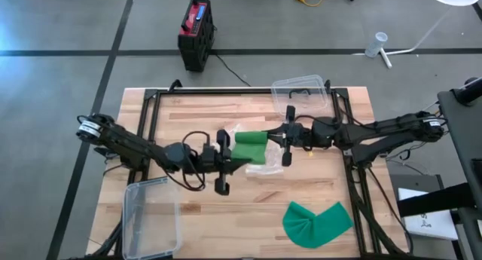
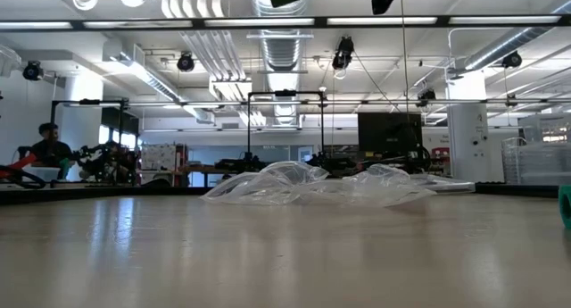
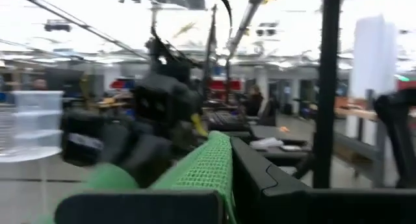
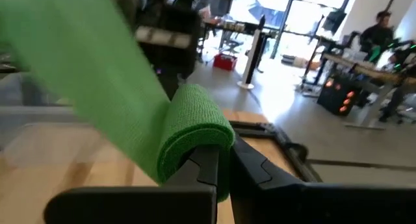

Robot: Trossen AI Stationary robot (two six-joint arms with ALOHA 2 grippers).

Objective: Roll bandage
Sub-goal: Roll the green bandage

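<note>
Both fingers clamped on green bandage point(image 1: 249, 148) above crumpled plastic bag point(image 2: 303, 185); second bandage point(image 1: 317, 223), clear containers point(image 1: 153, 217) apart.

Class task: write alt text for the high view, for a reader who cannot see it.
Seen from above, two dark robot arms meet over the middle of a wooden table, the left tool and right tool both shut on a green bandage held above a crumpled clear plastic bag. A second green bandage lies loose near the table's front edge.
</note>
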